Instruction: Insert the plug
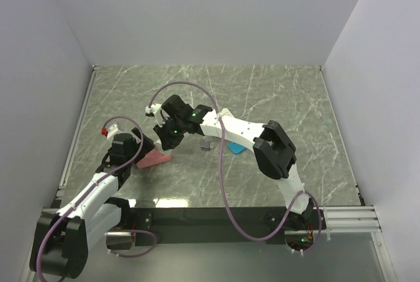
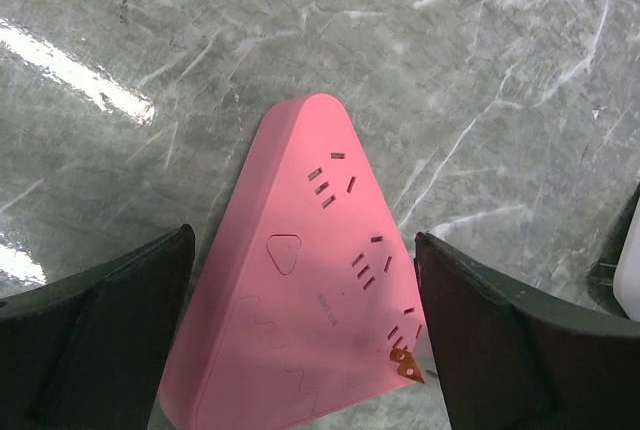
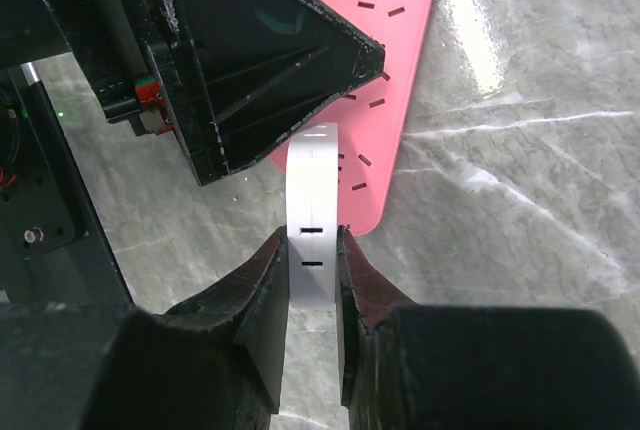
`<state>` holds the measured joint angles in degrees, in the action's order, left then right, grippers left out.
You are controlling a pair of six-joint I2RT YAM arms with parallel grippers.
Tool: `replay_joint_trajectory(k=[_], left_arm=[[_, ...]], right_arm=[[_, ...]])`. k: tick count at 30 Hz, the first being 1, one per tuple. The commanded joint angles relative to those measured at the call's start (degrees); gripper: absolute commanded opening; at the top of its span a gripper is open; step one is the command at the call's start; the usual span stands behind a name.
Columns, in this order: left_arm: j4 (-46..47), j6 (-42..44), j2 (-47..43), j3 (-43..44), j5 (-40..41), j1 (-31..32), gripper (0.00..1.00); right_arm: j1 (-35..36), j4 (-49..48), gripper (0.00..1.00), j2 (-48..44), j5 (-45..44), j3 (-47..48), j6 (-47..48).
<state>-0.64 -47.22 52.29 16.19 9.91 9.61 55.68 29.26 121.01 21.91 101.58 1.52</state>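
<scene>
White plug point(image 3: 311, 212) pinched edge-on between the right fingers point(image 3: 272, 285), closed narrow on its two flat faces, two dark slots showing on the upturned edge. Tip poking out ahead of the fingertips, over the near corner of a pink triangular power strip point(image 3: 392, 70); touching the strip or just above, impossible to tell. Just beyond that tip, the black bulk of the left fingers point(image 2: 455, 300), spread wide, one on either side of the strip, holding nothing. Strip lying flat, rows of socket slots and a small triangular button on its top face. Off to the right of the right fingers in the overhead view, a small grey block point(image 1: 205, 145) and a blue piece point(image 1: 236, 148), near each other. Beneath everything, a grey-green marbled counter point(image 1: 275, 98), glossy, streaked with white glare. Plain white walls on three sides. Purple cables point(image 1: 223, 183) looping along both arms.
</scene>
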Motion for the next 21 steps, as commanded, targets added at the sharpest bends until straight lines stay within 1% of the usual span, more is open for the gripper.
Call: replay_joint_trajectory(k=[1, 5, 18, 21], left_arm=[[1.4, 1.2, -0.4, 1.7, -0.9, 0.0, 0.97], [1.3, 1.2, -0.4, 1.7, -0.9, 0.0, 0.97], [1.3, 1.3, -0.3, 1.7, -1.0, 0.0, 0.98], [1.4, 1.3, -0.5, 1.6, -1.1, 0.0, 0.98]], right_arm=[[1.0, -0.1, 0.00, 0.4, -1.2, 2.2, 0.1], [1.0, 0.4, 0.00, 0.3, -3.5, 2.0, 0.0], [1.0, 0.3, 0.00, 1.5, -3.8, 3.4, -0.6], [1.4, 1.3, 0.00, 1.9, -5.3, 4.4, -0.7]])
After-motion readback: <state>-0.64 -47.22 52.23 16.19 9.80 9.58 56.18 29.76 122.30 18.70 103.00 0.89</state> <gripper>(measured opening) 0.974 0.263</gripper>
